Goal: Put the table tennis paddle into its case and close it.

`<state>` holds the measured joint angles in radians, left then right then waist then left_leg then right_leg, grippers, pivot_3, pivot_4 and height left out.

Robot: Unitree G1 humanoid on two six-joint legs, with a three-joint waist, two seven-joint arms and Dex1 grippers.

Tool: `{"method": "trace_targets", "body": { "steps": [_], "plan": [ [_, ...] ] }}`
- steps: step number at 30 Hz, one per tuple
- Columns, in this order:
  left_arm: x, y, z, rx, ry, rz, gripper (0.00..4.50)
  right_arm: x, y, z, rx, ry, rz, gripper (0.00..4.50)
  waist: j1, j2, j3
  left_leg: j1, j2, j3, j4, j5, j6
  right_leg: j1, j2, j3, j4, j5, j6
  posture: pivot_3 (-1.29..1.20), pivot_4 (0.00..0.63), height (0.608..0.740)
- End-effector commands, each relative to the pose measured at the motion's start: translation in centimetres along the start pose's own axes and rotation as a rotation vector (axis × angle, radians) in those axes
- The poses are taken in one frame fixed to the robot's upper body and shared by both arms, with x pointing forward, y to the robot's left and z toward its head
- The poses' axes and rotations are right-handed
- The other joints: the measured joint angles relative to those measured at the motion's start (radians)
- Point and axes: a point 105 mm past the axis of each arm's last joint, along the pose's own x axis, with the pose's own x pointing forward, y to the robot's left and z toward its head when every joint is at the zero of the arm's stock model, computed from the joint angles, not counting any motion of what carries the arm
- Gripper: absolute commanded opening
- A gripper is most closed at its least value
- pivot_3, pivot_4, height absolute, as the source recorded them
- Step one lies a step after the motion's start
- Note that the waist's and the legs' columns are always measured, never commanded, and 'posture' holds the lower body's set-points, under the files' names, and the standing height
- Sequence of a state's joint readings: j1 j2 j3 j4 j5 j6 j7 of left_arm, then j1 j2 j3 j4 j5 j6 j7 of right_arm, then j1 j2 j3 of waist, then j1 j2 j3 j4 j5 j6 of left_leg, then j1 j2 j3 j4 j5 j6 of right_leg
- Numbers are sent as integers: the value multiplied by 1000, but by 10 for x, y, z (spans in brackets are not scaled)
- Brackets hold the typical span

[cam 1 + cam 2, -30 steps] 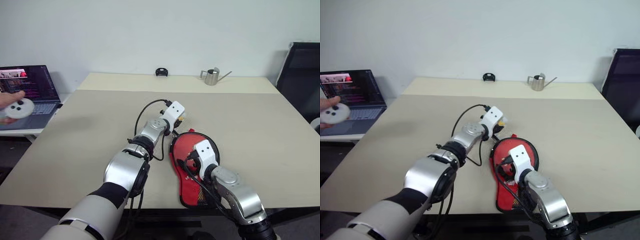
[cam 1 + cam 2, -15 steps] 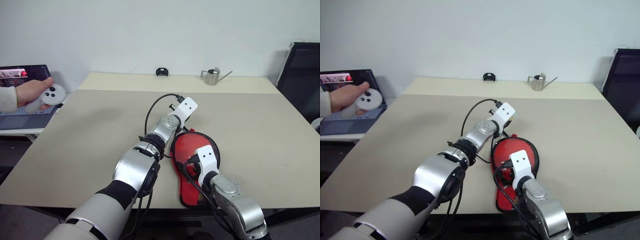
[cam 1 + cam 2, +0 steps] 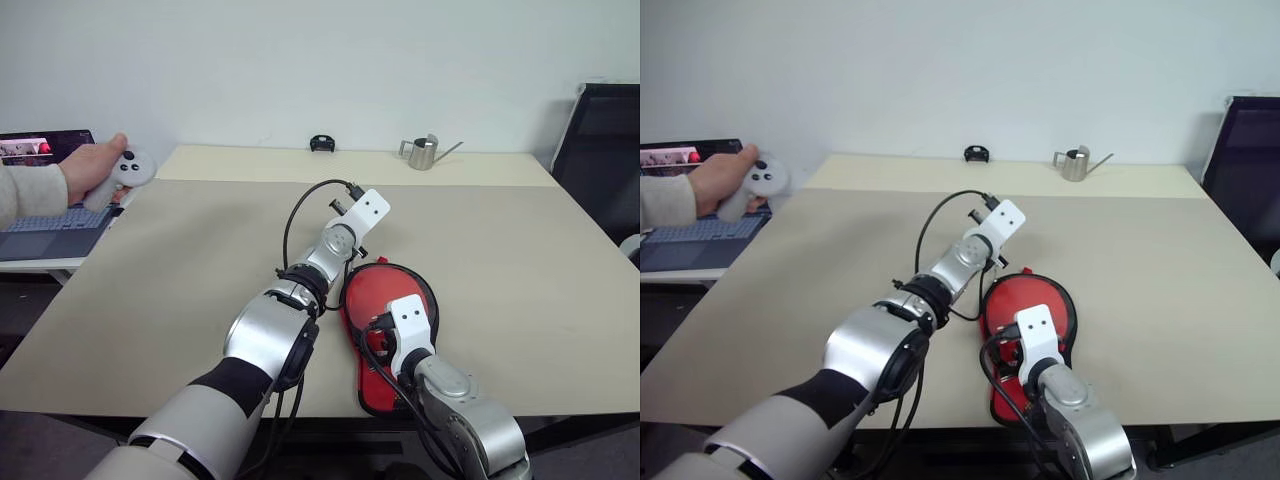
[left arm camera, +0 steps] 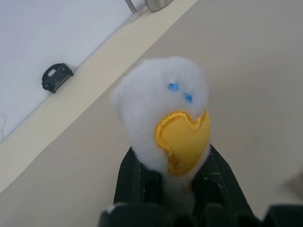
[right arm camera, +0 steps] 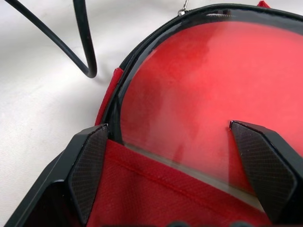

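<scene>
The table tennis paddle (image 5: 208, 90) lies with its red face up inside the open case (image 3: 388, 300) near the table's front edge. The case's black zipper edge (image 5: 142, 52) runs round the blade, and its red fabric (image 5: 142, 184) covers the part of the blade nearer my gripper. My right gripper (image 5: 168, 137) hovers just over the blade, open, its fingers (image 5: 90, 165) wide apart and holding nothing. My left gripper (image 4: 177, 165) is shut on a white plush toy (image 4: 161, 90) with a yellow beak. It is raised above the table just past the case's far rim.
A metal watering can (image 3: 424, 153) and a small black object (image 3: 321, 144) stand at the table's far edge. On the left are a laptop (image 3: 35, 215) and a person's hand holding a controller (image 3: 125, 170). A black chair (image 3: 600, 140) stands at the right. A black cable (image 5: 80, 42) loops beside the case.
My left arm has risen and rolled, carrying the plush toy up and slightly forward. My right arm has drawn back a little. The person's hand with the controller has moved up and right.
</scene>
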<state>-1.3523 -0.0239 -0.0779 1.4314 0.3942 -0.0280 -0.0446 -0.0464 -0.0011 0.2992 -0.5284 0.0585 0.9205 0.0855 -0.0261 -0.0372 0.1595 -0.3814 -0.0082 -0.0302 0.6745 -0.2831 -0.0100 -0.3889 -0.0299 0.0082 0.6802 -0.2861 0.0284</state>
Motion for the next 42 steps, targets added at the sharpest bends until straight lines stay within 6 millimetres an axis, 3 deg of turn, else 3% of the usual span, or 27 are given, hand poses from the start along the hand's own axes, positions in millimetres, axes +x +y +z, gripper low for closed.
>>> {"method": "trace_targets", "body": {
  "steps": [1,8,16,19,28,35,42],
  "plan": [
    [-1,23,54,43,-143,86,289,-2,9,-47,46,208,27,4500,0,0,0,0,0,0,0,0,0,0,0,0,0,0,0,0,150,740],
    [0,-36,28,34,-57,-172,289,-3,11,-46,53,203,21,4500,0,0,0,0,0,0,-1,0,-1,0,0,-1,-1,-1,1,0,150,740],
    [-5,-72,8,32,15,-317,289,-1,12,-46,55,202,18,4500,-4,0,0,3,0,2,-7,0,-1,0,0,0,-2,-1,1,0,150,740],
    [-6,-78,6,21,25,-355,1270,0,12,-45,55,198,19,4500,-4,0,0,4,0,3,-9,0,-1,0,0,1,-2,-1,1,0,150,740],
    [-6,-69,14,-48,-23,-369,4382,11,4,-41,39,186,29,4500,-5,-1,-2,7,0,4,-10,0,-1,1,0,3,-2,-3,4,0,150,740],
    [-7,-50,10,-118,-62,-362,4466,19,-16,-38,12,179,25,4500,-7,0,-2,8,0,5,-10,0,-1,1,0,3,-1,-3,4,0,150,740],
    [-13,-28,5,-207,-164,-401,4466,27,-58,-35,7,159,-13,4500,-3,0,-2,7,0,5,-10,0,-1,2,0,3,-1,0,0,0,150,740]
  ]
}}
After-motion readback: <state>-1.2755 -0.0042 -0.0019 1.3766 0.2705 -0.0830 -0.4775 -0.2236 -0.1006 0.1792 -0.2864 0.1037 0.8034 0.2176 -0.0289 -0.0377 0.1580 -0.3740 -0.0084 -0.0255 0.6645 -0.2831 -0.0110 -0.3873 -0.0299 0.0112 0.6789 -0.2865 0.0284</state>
